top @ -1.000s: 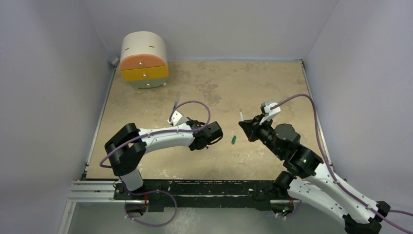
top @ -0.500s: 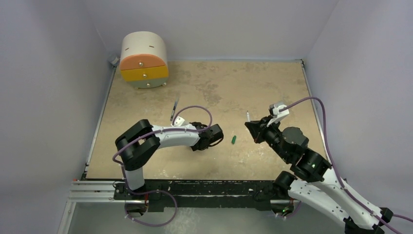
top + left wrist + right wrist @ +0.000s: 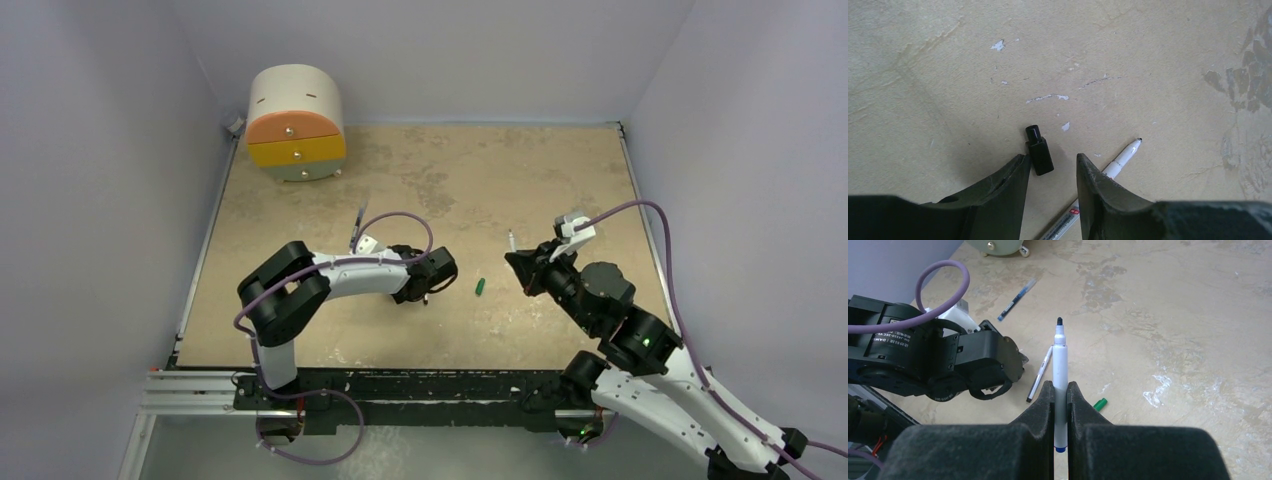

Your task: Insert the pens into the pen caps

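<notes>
Beige tabletop (image 3: 560, 160), seen from above, carries the green cap (image 3: 480, 286) between the two arms; the left gripper (image 3: 427, 289) sits low over the table with its elbow folded back; the right gripper (image 3: 516, 262) angles in from the near right corner, holding a white pen (image 3: 510, 240) aloft, presumably so a cap can be brought to its nib.

Left wrist view: fingers (image 3: 1010, 180) spread, straddling the black cap (image 3: 1039, 156), which lies flat and unpinched, likely lined up for a grasp; a second pen (image 3: 1120, 159) lies just beside.

Right wrist view: pads pressed onto the white pen's barrel; nib pointing away.
</notes>
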Tool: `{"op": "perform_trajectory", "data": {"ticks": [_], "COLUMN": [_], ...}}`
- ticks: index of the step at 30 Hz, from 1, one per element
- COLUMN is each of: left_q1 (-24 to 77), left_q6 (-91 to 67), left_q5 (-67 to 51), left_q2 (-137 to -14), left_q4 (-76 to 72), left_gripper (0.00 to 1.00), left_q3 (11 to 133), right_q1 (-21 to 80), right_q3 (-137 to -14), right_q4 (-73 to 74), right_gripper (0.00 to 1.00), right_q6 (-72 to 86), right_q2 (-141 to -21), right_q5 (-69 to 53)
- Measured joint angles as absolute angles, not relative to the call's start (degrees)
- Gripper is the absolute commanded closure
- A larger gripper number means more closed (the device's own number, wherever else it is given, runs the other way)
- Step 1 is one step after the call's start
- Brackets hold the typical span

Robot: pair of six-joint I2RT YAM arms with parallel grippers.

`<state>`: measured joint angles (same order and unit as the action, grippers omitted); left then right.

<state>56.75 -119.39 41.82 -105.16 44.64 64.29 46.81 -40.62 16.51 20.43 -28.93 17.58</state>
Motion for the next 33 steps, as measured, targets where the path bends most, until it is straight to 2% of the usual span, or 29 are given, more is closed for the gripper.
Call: {"op": "perform_trajectory", "data": {"ticks": [9,16,20,33], "left_q1": [56.3,56.0,55.7,55.7], "left_q6": [-119.4,-116.6,-113.9,-90.3], "left_q5": [42.8,44.9,45.4,47.2], "left_q2": [-105.9,-108.5,-108.6,-108.9], "left_q4": [44.9,47.1,46.3,40.7], "left_gripper": [0.71,0.81,0.90,0.97], "left_q3": [64.5,67.1,67.1,66.9], "right_q1": [46.8,46.8,46.8,46.8], "right_q3": [-40.6,-40.6,-40.6,-40.6], "right_q4": [16.7,16.9,16.9,16.8], "right_gripper": [1.00,1.00,1.00,1.00], "right_q6": [20.6,20.6,20.6,20.6], "right_q2": [-28.8,-28.5,-28.5,-29.9], "right_q5": [18.4,18.5,18.6,18.6]}}
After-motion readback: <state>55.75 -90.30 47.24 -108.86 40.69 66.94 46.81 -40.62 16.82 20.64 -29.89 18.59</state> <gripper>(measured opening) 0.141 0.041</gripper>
